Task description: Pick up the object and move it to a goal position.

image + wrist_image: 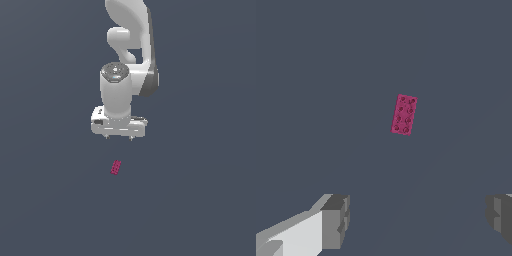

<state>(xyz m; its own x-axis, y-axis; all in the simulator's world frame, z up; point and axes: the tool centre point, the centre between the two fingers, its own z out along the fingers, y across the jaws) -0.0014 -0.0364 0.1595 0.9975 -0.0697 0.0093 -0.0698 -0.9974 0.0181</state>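
Pink block (116, 167) flat on grey worktop (200, 200), nearest in exterior view, slightly tilted, dotted top face visible. Hand (118, 137) beyond it, apart from block, fingers (336, 220) spread wide, nothing held. White arm (129, 55) farthest back.

The tiny magenta-pink elongated rectangular block (116, 167) lies flat on the plain dark grey-blue counter (200, 200), by itself and well apart from the white robot arm's gripper (119, 138), which hangs above the counter without touching it. In the exterior view the block sits lower in the picture than the gripper, roughly in line with it, its long axis leaning slightly toward the exterior view's right. In the wrist view the 2 grey fingers (336, 220) stand wide apart with the block (404, 115) out beyond them, not between them.
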